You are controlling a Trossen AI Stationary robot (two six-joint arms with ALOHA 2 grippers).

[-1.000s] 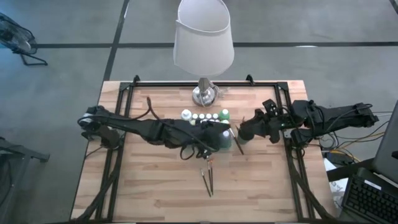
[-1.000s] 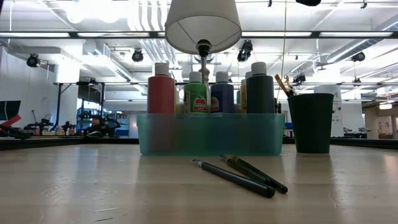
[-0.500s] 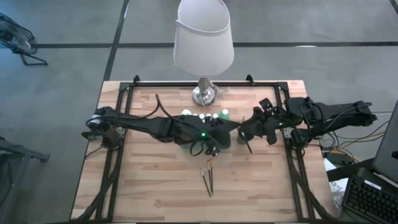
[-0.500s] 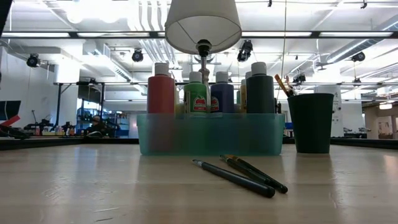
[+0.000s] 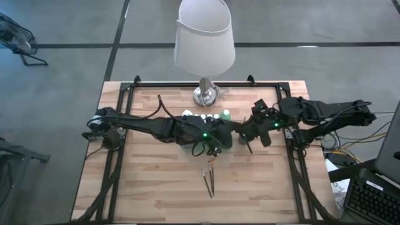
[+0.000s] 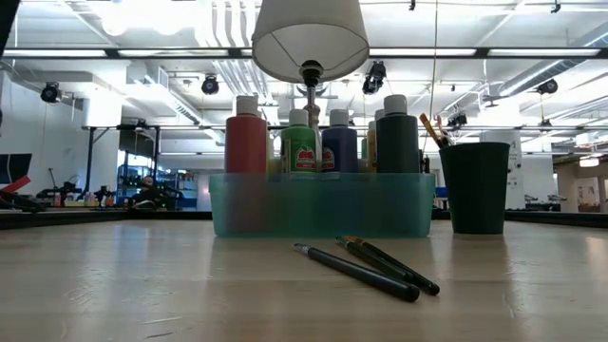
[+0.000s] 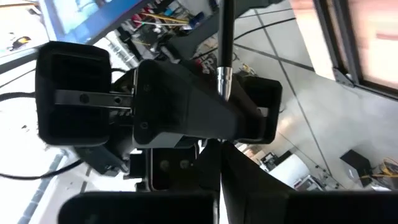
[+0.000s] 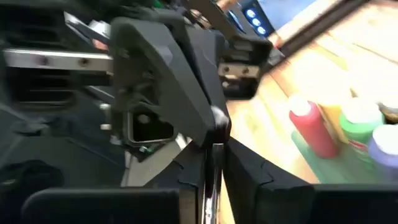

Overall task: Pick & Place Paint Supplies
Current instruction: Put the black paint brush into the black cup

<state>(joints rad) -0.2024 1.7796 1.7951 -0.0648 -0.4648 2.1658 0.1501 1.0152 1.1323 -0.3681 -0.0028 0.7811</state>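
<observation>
Held item: one paintbrush (image 7: pixel 224 43), thin dark handle with a silver ferrule, raised off the table (image 5: pixel 156 187) above its middle, on the side toward the right edge. The right gripper (image 5: pixel 247 133) has its fingers drawn in on this brush, with no gap showing either side of it.

Paint bottles (image 6: pixel 301 142): at least five distinguishable from table height, being one red, one green, one blue, one dark and one partly hidden. All are upright and white-capped inside a translucent teal bin (image 6: pixel 323 204) near the table's centre. Five white caps show from above; the rest of the bin is covered by the left arm.

Loose brushes (image 6: pixel 361 269): three appear to lie flat, close together, between the bin and the near edge.

A dark cup (image 6: pixel 475 190) stands just beside the bin on the right-edge side, with brush ends protruding; their count cannot be told.

The left gripper (image 5: pixel 220 139) is above the bin's right end, arm stretched high from the left edge, fingers fully closed. Whether they also hold the brush cannot be told. The right arm reaches in from the right edge, its gripper facing the left one at close range.

A white-shaded lamp (image 5: pixel 204 37) stands at the far edge.
</observation>
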